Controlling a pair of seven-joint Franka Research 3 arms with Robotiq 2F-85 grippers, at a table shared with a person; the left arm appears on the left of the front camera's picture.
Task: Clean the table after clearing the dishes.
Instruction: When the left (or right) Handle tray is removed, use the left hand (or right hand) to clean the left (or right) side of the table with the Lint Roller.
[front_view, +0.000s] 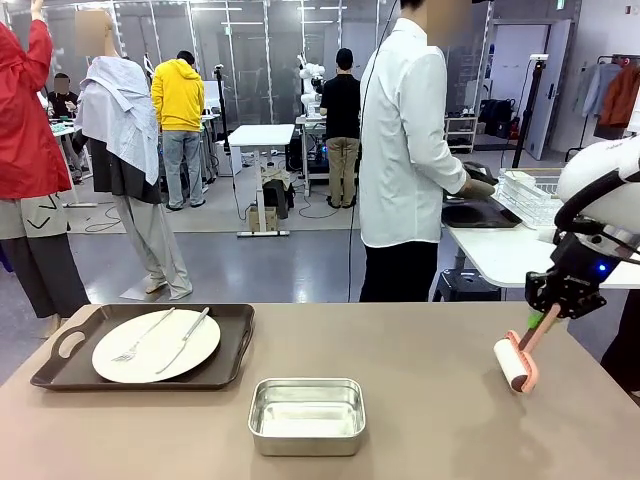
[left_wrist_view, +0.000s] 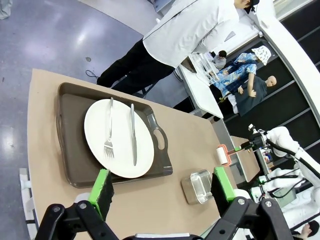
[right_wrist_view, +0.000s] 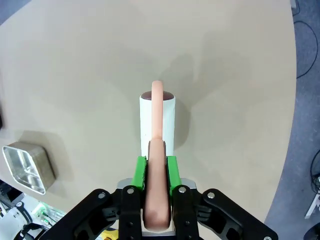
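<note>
The right gripper (right_wrist_view: 156, 165) is clamped on the pink handle of a lint roller (front_view: 513, 363), with both green pads pressed flat against the sides of the handle. In the right wrist view the white roll lies straight ahead of the fingers, with its long axis in line with the handle and its brown core end pointing away. From the front, the handle slopes down from the gripper towards the middle of the table (front_view: 420, 400), and the roll sits on the top, or just above it, near the right edge. I cannot tell if it really touches. The wide bare part of the table lies to the robot's left of the roll, so I judge that a cleaning stroke must go sideways, across the axis of the roll. Further that way a small steel pan (front_view: 306, 383) stands near the front edge. Beyond it, at the left end, a dark brown tray (front_view: 60, 370) holds a white plate (front_view: 200, 345) with a fork (front_view: 140, 338) and a knife (front_view: 188, 338), so the dishes seem already cleared. The left gripper (left_wrist_view: 161, 185) hangs above that end with its fingers wide apart and empty, clearly the nearer one to the tray. A person (front_view: 400, 150) in a white coat stands at the far side, turned to another table.
</note>
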